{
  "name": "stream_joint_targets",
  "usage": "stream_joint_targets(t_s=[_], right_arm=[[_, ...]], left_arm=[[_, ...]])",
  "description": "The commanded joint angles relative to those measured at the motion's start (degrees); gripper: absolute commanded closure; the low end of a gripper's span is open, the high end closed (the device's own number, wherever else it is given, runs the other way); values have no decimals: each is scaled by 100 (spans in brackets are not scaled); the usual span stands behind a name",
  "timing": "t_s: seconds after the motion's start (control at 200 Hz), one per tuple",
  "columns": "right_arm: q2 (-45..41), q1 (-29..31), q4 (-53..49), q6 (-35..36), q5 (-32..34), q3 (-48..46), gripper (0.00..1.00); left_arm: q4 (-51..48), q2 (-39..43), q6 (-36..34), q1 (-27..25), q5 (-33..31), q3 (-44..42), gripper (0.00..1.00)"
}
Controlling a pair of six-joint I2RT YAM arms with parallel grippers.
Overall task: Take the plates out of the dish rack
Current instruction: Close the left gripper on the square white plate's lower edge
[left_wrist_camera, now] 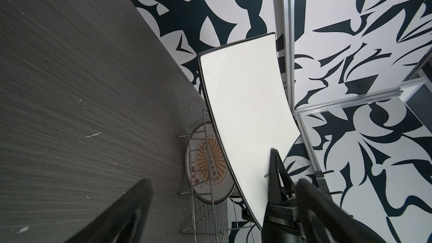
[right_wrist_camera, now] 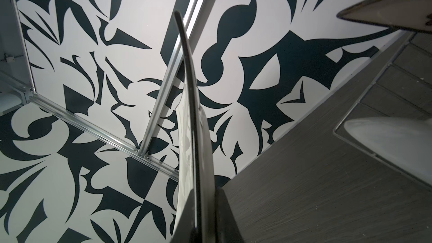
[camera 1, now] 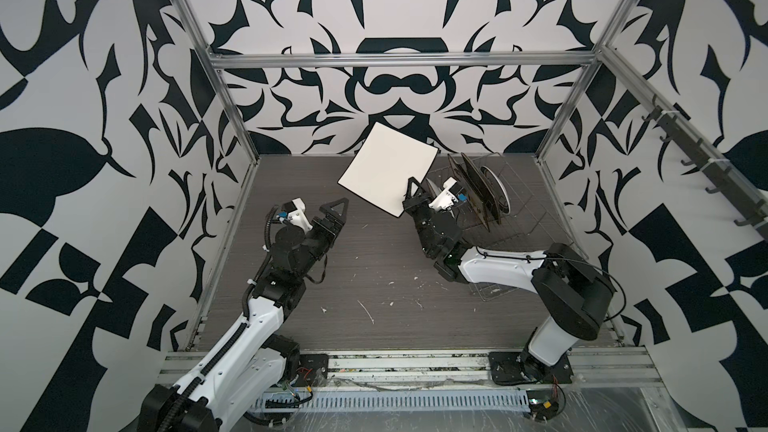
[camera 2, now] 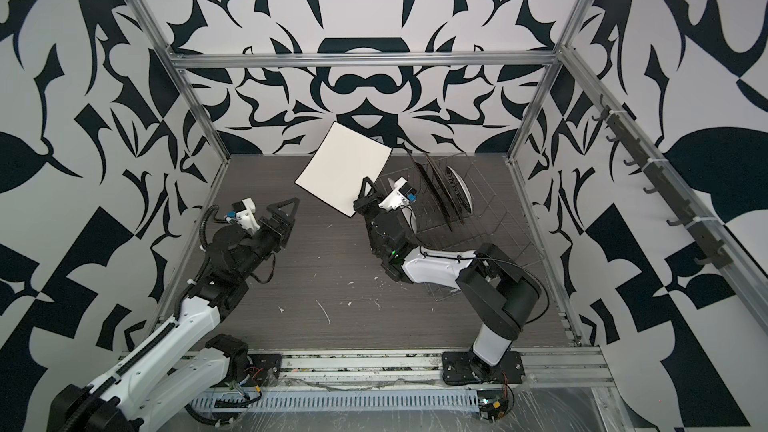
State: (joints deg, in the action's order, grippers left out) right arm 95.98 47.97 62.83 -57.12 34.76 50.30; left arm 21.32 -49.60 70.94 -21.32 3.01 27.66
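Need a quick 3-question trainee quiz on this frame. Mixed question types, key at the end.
1. True or false: the left gripper is holding a plate.
2. The white square plate is: A) lying flat, B) held in the air by the right gripper, C) standing in the dish rack.
3. Fill in: in both top views the dish rack sits on the ____ side of the table.
Key: 1 false, it is open and empty; 2 B; 3 right.
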Motion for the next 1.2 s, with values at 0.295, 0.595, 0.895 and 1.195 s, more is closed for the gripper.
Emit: stream_joint_targets(t_s=[0.295, 0.595, 0.895, 1.195], right_arm=[[-221, 20, 1298, -748, -136, 488, 100], [-91, 78, 1137, -1010, -349, 770, 100], [-10, 178, 1122, -1100, -429, 893, 100], [51, 257, 1072, -1099, -376, 1033, 100]], left_arm=[[1063, -553, 628, 23, -40, -25, 0], [1575, -1156, 684, 23, 68, 156, 1], [2609, -1660, 858, 23, 194, 172, 7], [3142, -2088, 1146, 23, 291, 303, 25]])
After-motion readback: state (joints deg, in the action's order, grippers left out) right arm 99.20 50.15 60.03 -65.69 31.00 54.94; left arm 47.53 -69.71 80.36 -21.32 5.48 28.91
